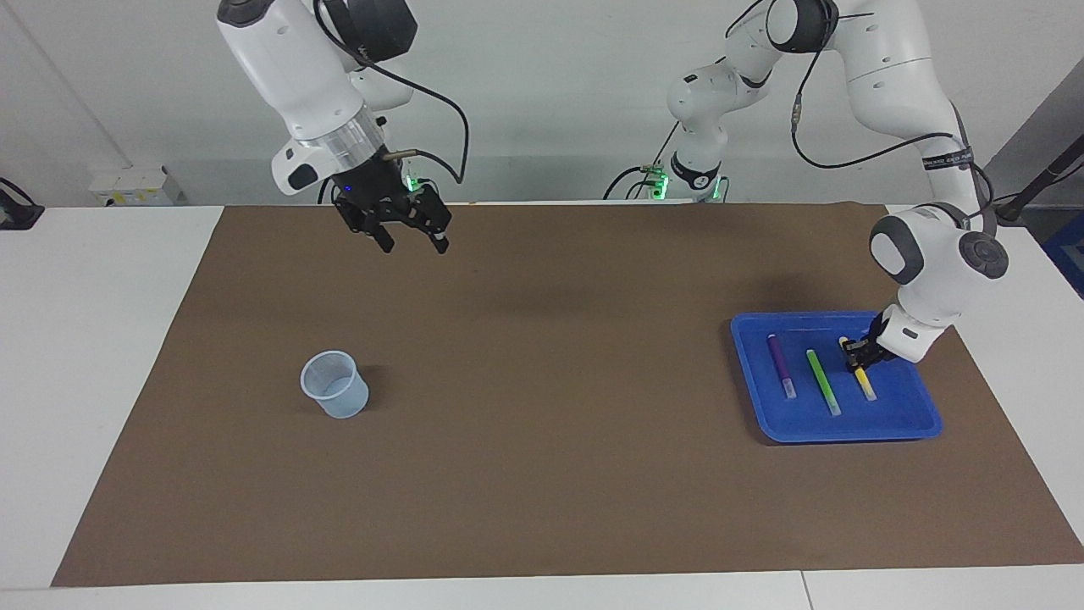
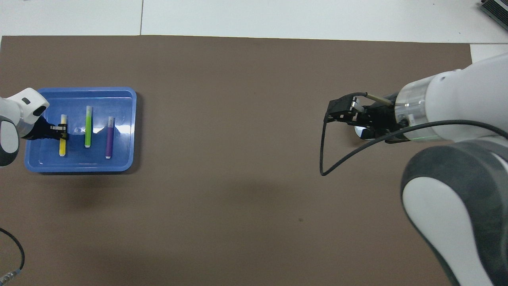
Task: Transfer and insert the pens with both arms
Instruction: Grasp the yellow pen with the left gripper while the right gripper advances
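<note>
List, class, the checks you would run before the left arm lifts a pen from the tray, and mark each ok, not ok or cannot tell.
1. Left gripper down at the yellow pen: ok.
2. Its fingers shut on the pen: cannot tell.
3. Green pen and purple pen lying apart in the blue tray: ok.
4. Cup upright: ok.
5. Right gripper raised, waiting, fingers open: ok.
</note>
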